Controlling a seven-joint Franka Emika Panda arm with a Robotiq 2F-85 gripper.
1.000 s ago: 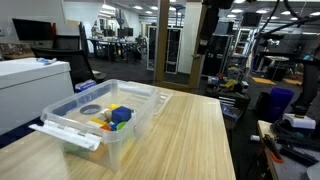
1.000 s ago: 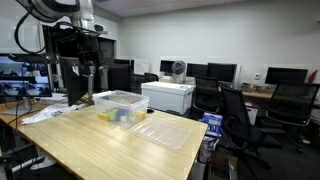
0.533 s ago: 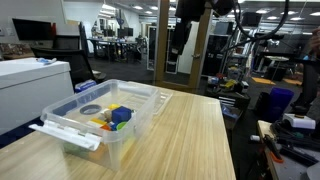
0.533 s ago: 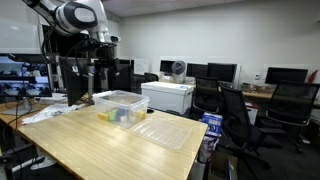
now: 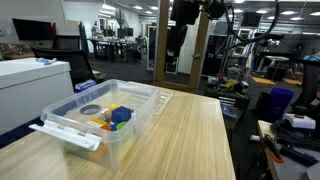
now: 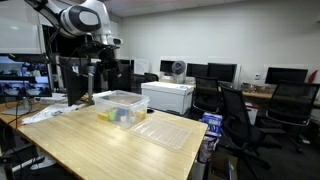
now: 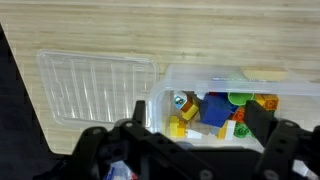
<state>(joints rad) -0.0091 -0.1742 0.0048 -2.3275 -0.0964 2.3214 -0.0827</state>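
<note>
Wrist view: hand (image 7: 194, 108) hangs high over the tabletop (image 7: 200, 30), fingers (image 7: 137, 112) spread wide, nothing between them. Below it sits a clear bin (image 7: 210, 74) of coloured blocks (image 7: 215, 108), uncovered. The lid (image 7: 95, 85) lies flat just beside it, probably to leave the contents reachable from above. No label or writing legible anywhere.

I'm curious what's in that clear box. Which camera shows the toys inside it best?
The wrist view: it looks straight down on the coloured toys in the open box. Both exterior views show the toys small and partly through the clear wall.
</note>
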